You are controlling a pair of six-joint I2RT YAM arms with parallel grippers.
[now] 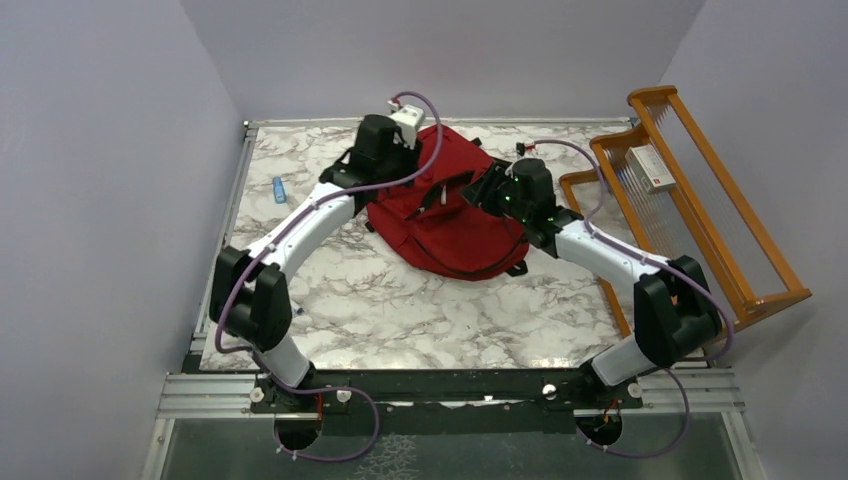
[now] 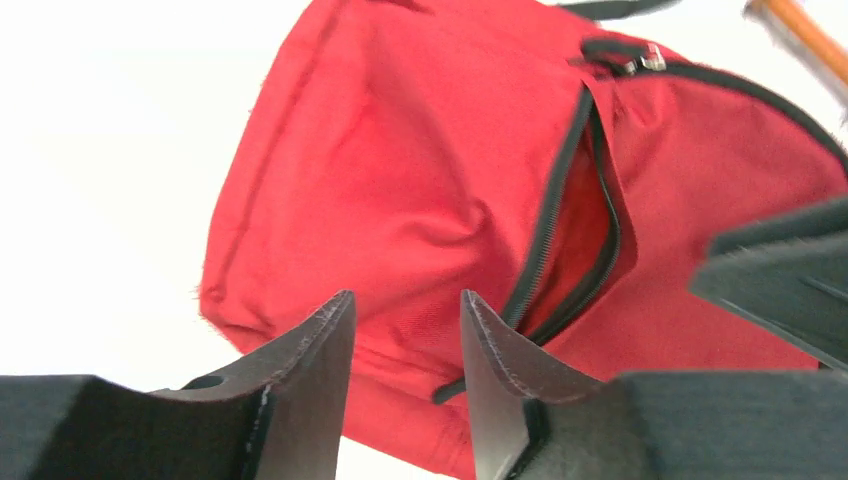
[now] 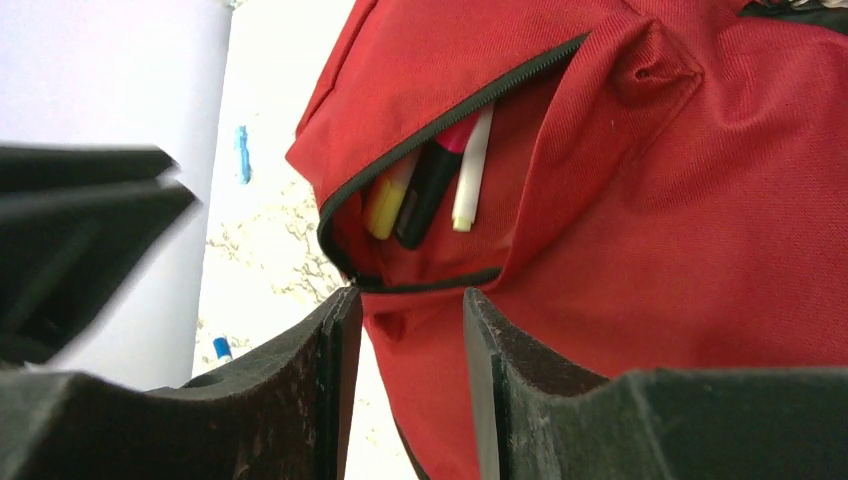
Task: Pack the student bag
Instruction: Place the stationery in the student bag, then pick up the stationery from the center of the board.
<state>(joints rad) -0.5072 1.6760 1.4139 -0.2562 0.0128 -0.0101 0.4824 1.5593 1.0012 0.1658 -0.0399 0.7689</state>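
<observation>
The student bag [image 1: 450, 225], a red backpack with black zippers, lies flat in the middle of the marble table. Its front pocket [image 3: 440, 200] gapes open, and a yellow highlighter [image 3: 384, 207], a black marker with a pink end [image 3: 430, 190] and a white pen [image 3: 472, 175] lie inside. My left gripper [image 2: 405, 300] hovers open over the bag's upper left part, with nothing between its fingers. My right gripper [image 3: 410, 295] stands open below the pocket's lower zipper edge, with red fabric behind it and nothing held.
An orange wooden rack [image 1: 700, 200] stands along the table's right edge with a white box [image 1: 650, 167] on it. A small blue pen [image 1: 279, 189] lies on the table left of the bag. Walls close in on the left and back.
</observation>
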